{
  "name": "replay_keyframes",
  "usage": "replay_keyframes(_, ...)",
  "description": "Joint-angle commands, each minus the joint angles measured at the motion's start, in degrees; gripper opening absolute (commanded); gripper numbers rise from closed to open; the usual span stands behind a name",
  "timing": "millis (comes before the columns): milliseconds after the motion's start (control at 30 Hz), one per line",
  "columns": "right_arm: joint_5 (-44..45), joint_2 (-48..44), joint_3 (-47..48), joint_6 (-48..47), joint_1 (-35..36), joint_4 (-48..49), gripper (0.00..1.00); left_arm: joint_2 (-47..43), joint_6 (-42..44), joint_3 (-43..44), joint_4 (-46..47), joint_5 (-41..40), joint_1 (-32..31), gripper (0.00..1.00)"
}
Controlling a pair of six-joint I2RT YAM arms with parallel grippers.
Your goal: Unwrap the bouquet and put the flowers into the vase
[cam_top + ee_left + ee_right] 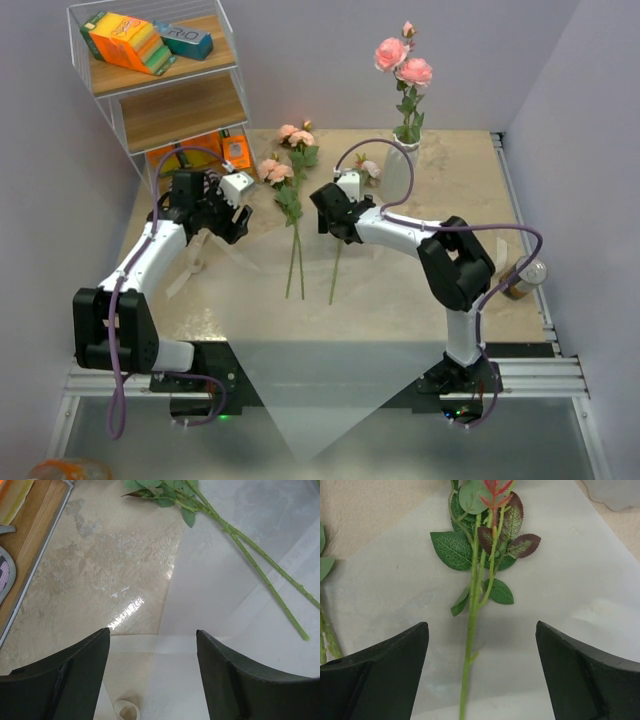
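On the table [470,200] the paper [260,300] lies spread flat with its point hanging over the near edge, so the bouquet counts as unwrapped and what is left is moving flowers. Pink roses [402,58] stand upright in the vase [398,172] at the far side, which suggests the job is partly done. 3 stems lie loose on the sheet, heads toward the far edge: a pair [294,250] side by side in the middle, and 1 single stem [335,272] just to their right, its head just beside the vase. Lying apart like this, each can be taken alone. The right claw [336,208] hangs over the single stem with its fingers wide apart and nothing between them. From its wrist camera the stem runs up the middle of the gap, below the leaves, a bare stretch that looks the sensible place to pinch. I judge this stem the next to go, being nearest the vase. The left claw [230,208] is also apart and empty, hovering over the sheet's left edge, well clear of the pair; there it could pin the paper if the sheet drags. A curl of ribbon [125,710] lies below it. Risk: the vase neck is narrow and partly filled, so the thin stem must go in nearly upright.
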Motion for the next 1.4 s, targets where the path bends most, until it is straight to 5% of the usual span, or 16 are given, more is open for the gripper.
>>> replay_keyframes(0,2.8,2.8,3.2,2.2,-1.0,4.9,0.89,-2.4,0.9,2.8,-0.3,0.9,0.5,0.74)
replay_keyframes(367,4.7,7.7,3.9,2.2,-2.9,8.9,0.77,-2.3,1.7,2.3,-1.0,0.3,0.5,0.71)
replay_keyframes(600,3.2,7.9,1.8,3.5,-2.8,10.7,0.57,-2.5,2.7,4.4,-2.4,-0.6,0.5,0.7)
replay_keyframes(867,2.2,7.2,-1.2,5.5,-2.9,11.3,0.49,-3.1,2.8,5.7,-3.0,-1.2,0.5,0.69)
replay_keyframes(1100,1.9,8.0,-0.5,5.5,-2.8,10.8,0.27,-3.1,2.3,7.1,-4.1,-0.8,0.6,0.68)
replay_keyframes(1367,1.7,5.4,-2.7,5.6,-2.9,13.7,0.18,-4.0,3.0,6.2,-4.0,-1.5,0.5,0.68)
